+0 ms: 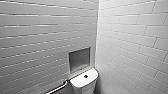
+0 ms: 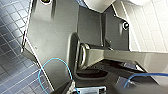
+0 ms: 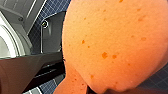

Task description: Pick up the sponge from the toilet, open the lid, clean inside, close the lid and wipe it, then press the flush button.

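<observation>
The white toilet (image 1: 83,82) stands in the corner below me; its boxy tank top is what I see in the head view. The dark round flush button (image 1: 86,76) sits in the middle of that top. The orange sponge (image 3: 112,45) looms very large in the right wrist view, its lower end squeezed narrow, and my right gripper is shut on it. Dark blue floor tiles show behind it. My left gripper holds nothing and stands open above the floor.
White tiled walls meet in a corner just behind the toilet. A grey recess (image 1: 79,59) is set in the left wall above the tank. A metal grab bar (image 1: 58,88) runs along that wall beside the tank. Dark blue tiled floor (image 2: 10,50) lies under the left arm.
</observation>
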Controlling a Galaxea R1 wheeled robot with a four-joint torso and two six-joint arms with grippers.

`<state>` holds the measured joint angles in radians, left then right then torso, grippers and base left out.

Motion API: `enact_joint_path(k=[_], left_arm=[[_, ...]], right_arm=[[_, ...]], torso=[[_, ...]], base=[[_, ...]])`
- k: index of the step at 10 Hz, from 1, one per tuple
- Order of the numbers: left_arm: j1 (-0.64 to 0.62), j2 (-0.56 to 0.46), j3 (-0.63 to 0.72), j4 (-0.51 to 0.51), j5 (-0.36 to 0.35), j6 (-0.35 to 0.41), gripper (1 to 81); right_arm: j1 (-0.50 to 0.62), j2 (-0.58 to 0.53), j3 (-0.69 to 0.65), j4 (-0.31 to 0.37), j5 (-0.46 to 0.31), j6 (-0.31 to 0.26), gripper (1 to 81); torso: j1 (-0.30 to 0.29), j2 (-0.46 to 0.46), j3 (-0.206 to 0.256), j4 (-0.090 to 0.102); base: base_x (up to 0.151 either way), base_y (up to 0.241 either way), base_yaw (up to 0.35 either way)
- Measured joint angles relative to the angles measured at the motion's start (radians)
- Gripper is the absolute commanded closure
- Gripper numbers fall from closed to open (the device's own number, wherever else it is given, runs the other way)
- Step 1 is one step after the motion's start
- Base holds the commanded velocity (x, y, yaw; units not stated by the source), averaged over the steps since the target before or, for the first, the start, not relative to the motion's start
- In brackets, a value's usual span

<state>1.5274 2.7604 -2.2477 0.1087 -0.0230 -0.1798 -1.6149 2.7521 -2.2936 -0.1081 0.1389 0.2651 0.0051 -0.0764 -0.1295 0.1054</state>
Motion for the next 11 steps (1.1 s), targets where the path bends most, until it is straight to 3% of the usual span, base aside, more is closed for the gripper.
enact_joint_path(k=[6,11], left_arm=[[0.0,-0.001,0.0,0.0,0.0,0.0,1.0],[-0.002,0.001,0.0,0.0,0.0,0.0,1.0]], right_arm=[[0.0,0.001,-0.004,0.0,0.0,0.0,81.1],[0.0,0.001,-0.004,0.0,0.0,0.0,81.1]], torso=[[0.0,0.0,0.0,0.0],[0.001,0.001,0.0,0.0]], base=[[0.098,0.0,0.0],[0.0,0.0,0.0]])
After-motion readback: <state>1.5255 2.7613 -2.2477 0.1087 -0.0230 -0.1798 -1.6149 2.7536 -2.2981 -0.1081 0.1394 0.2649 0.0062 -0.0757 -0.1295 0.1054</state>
